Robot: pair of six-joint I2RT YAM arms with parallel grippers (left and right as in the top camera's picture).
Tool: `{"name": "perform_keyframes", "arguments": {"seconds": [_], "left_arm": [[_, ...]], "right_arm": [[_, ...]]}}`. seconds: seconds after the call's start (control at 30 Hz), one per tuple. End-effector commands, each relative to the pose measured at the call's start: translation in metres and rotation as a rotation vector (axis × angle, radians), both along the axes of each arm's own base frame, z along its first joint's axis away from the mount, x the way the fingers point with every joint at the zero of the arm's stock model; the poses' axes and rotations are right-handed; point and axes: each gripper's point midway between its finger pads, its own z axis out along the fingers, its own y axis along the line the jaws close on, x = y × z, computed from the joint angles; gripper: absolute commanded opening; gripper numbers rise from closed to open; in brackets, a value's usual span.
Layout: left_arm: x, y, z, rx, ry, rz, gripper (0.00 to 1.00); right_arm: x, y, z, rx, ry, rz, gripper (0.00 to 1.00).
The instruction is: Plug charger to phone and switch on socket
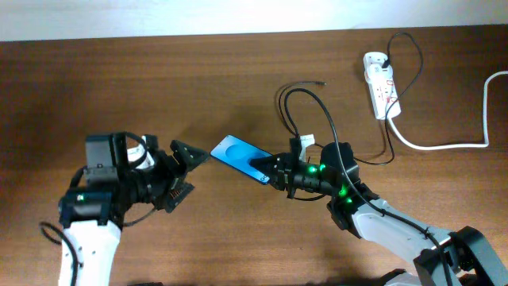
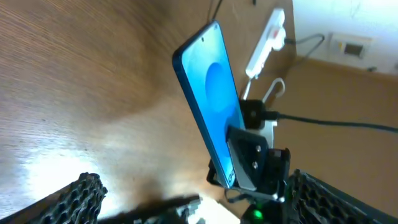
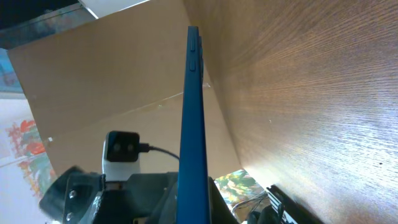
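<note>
The phone (image 1: 236,155), with its blue screen, is lifted off the table and tilted. My right gripper (image 1: 267,170) is shut on its lower end. In the right wrist view I see the phone (image 3: 193,112) edge-on between the jaws of that gripper (image 3: 194,202). My left gripper (image 1: 189,170) stands open just left of the phone's free end, apart from it. In the left wrist view the phone (image 2: 210,102) rises ahead of the open fingers (image 2: 78,198). The charger's black cable (image 1: 287,102) loops behind the right arm, its plug tip (image 1: 323,83) lying free on the table. The socket (image 1: 381,84) lies at the back right.
The socket's thick white cord (image 1: 444,145) curves off to the right edge. A white adapter (image 1: 374,60) sits on the strip's far end. The wooden table (image 1: 119,87) meets a pale wall along the back.
</note>
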Motion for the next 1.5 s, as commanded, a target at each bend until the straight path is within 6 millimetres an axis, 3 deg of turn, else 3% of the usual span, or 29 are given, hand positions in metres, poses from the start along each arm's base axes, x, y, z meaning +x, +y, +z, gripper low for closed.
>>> {"name": "perform_keyframes", "arguments": {"seconds": [0.0,0.17,0.23,0.33,0.47,0.63,0.83,1.0,1.07,1.13,1.47], "left_arm": [[-0.003,-0.010,0.001,-0.063,-0.029,-0.091,0.99],[0.004,-0.010,0.001,-0.076,-0.037,-0.064,0.99],[0.012,-0.006,0.001,-0.072,-0.027,-0.008,0.99],[0.014,-0.004,0.000,-0.075,-0.008,0.018,0.99],[0.015,-0.002,-0.001,-0.066,0.003,0.037,1.00],[0.015,-0.002,-0.001,-0.087,0.034,0.066,1.00],[0.015,-0.002,-0.001,-0.120,0.091,0.117,0.95],[0.018,0.003,-0.006,-0.110,0.136,0.182,0.91],[0.019,0.004,-0.006,-0.104,0.132,0.187,0.91],[0.020,0.005,-0.008,-0.104,0.145,0.207,0.99],[0.020,0.007,-0.009,-0.107,0.163,0.231,0.99]], "right_arm": [[0.004,0.001,0.010,0.009,-0.044,-0.004,0.04],[0.011,-0.001,0.009,0.017,0.003,-0.065,0.04],[0.016,0.005,0.016,0.069,0.068,-0.133,0.04],[0.018,0.016,0.030,0.104,0.016,-0.194,0.04],[0.009,0.026,0.030,0.107,0.022,-0.171,0.04],[0.008,0.031,0.056,0.181,-0.068,-0.175,0.04],[-0.003,0.047,0.057,0.182,-0.070,-0.187,0.04],[-0.009,0.052,0.057,0.244,0.067,-0.186,0.04],[-0.010,0.053,0.057,0.243,0.068,-0.177,0.04],[-0.012,0.055,0.057,0.242,0.068,-0.175,0.04],[-0.023,0.064,0.050,0.218,0.089,-0.158,0.04]]}}
